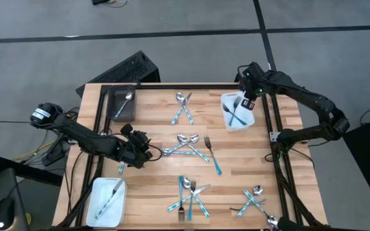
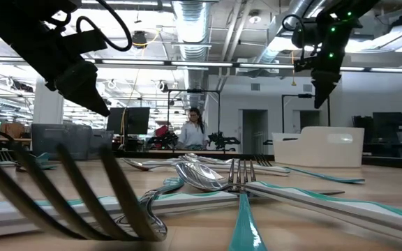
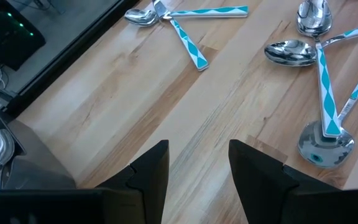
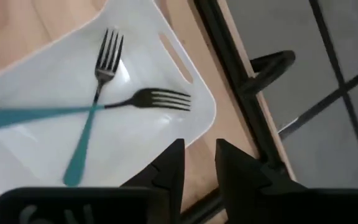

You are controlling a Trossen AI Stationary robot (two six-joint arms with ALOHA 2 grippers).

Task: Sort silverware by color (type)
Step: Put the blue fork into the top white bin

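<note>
Teal-handled silverware lies in clusters on the wooden table: spoons at the centre point(image 1: 186, 146), a fork beside them point(image 1: 212, 154), a pair near the far edge point(image 1: 184, 106), and piles near the near edge point(image 1: 190, 196) point(image 1: 252, 199). My left gripper point(image 1: 153, 151) point(image 3: 197, 168) is open and empty, low over bare wood just left of the central spoons point(image 3: 291, 53). My right gripper point(image 1: 249, 102) point(image 4: 201, 165) hangs above the far-right white tray point(image 4: 185, 81), open with a narrow gap and empty. Two forks point(image 4: 101, 93) lie crossed in that tray.
A dark grey bin point(image 1: 122, 102) at the far left corner holds one spoon. A white tray point(image 1: 96, 212) at the near left corner holds a knife point(image 1: 111, 196). Black frame rails run along the table's left and right edges. A person stands far back in the room point(image 2: 192, 129).
</note>
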